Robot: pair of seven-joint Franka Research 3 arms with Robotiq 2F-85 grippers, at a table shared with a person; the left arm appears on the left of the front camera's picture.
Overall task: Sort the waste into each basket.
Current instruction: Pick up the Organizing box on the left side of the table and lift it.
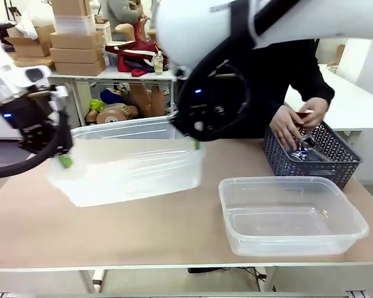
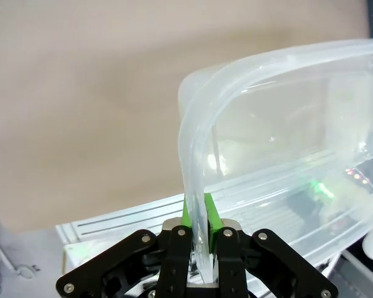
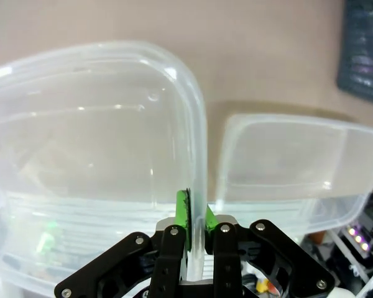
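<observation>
i held the clear tub (image 1: pixel 130 171) over the left half of the table (image 1: pixel 143 239), clenched at both ends: left gripper (image 1: pixel 63 160) on its left rim, right gripper (image 1: pixel 196 144) on its right rim, long axis spanning between them, second tub (image 1: pixel 286 181) near, to its right.

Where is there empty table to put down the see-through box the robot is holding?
The widest bare table lies front left, between the held tub, the near edge and the resting tub. A thin strip runs between both tubs. Far right is crowded: the grey basket with the person's hands in it.
</observation>
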